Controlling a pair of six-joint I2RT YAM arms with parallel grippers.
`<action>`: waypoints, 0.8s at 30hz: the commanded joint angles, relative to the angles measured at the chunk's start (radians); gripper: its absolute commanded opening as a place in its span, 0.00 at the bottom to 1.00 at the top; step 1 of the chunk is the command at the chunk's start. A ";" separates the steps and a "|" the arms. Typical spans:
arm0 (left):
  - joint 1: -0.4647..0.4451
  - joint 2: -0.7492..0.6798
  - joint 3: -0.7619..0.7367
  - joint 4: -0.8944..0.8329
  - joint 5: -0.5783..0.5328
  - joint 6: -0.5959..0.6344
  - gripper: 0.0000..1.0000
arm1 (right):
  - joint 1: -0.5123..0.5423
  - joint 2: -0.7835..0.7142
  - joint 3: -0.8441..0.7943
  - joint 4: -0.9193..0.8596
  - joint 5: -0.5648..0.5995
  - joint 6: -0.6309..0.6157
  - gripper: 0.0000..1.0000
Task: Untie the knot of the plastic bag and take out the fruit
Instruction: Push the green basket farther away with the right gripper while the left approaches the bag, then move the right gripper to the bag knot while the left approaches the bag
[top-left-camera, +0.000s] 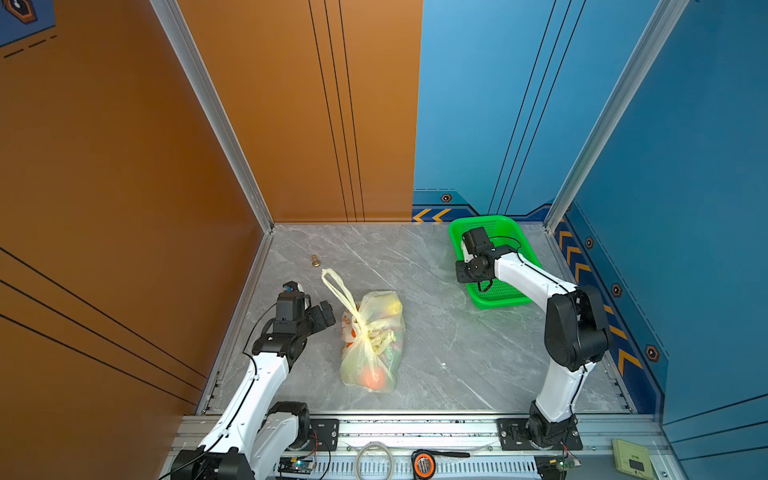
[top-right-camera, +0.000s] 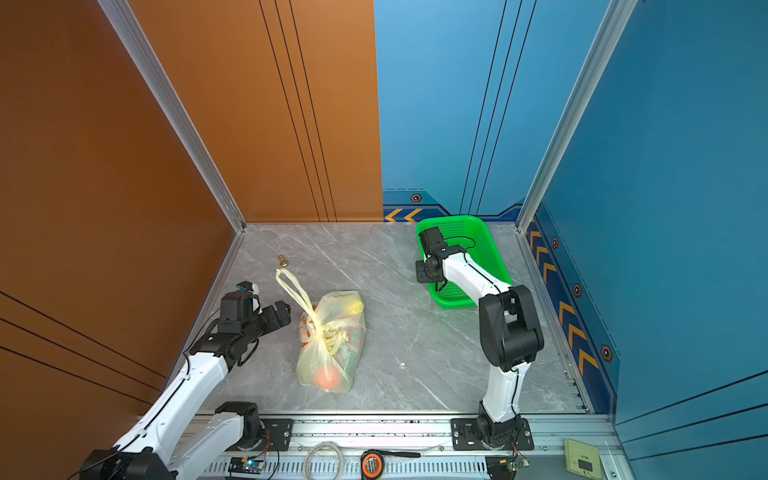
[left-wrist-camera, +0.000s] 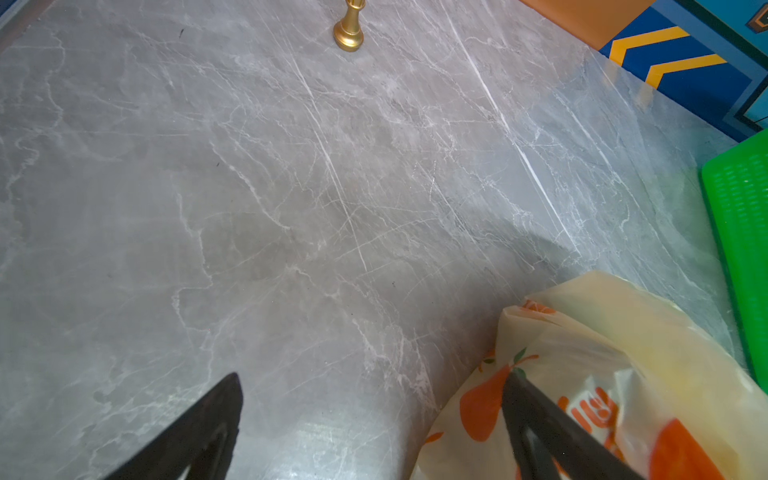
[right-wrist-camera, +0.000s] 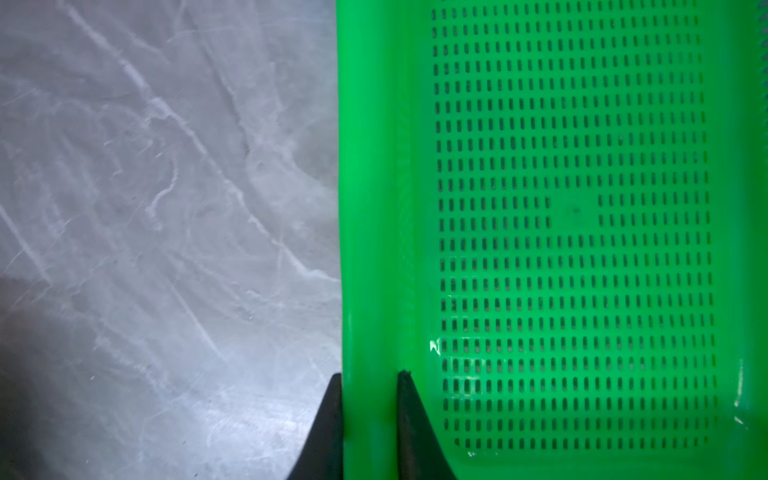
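- Left gripper (left-wrist-camera: 374, 376): black fingers spread wide, holding nothing. It hangs just beside the left flank of the bag in both top views. In the left wrist view one finger (left-wrist-camera: 536, 415) lies across the printed film; whether it touches cannot be told.
- Right gripper (right-wrist-camera: 370, 376): black fingers pressed onto the side wall of the bright green perforated plastic basket (right-wrist-camera: 374, 166), one outside and one inside, pinching that wall.
- Thin translucent pale yellow plastic bag (top-left-camera: 357, 365) with orange fruit prints: lies on the table's middle, between the two arms and well apart from the basket (top-left-camera: 498, 293).
- Knot (top-left-camera: 365, 328): a bunched twist of pale yellow handle strips on top of the bag, still tied. One long thin loop (top-left-camera: 332, 282) trails away toward the rear wall.
- Fruit: all inside the bag, seen through the film. A round orange one (top-left-camera: 372, 377) sits at the near end, a yellow one (top-left-camera: 395, 306) at the far end, with green shapes between them.
- Small brass pawn-shaped figure (top-left-camera: 315, 261): upright, near the loop's far tip, not touching it.
- Grey marble-patterned tabletop (top-left-camera: 436, 332): carries all items listed.
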 joint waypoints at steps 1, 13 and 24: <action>-0.009 0.007 0.036 -0.015 0.011 0.019 0.98 | -0.048 0.058 0.068 -0.055 0.024 0.030 0.00; -0.035 0.025 0.053 -0.036 0.008 0.010 0.98 | -0.127 0.172 0.193 -0.116 0.043 -0.012 0.00; -0.061 0.004 0.092 -0.160 -0.011 -0.025 0.98 | -0.092 0.046 0.261 -0.230 0.006 -0.065 0.48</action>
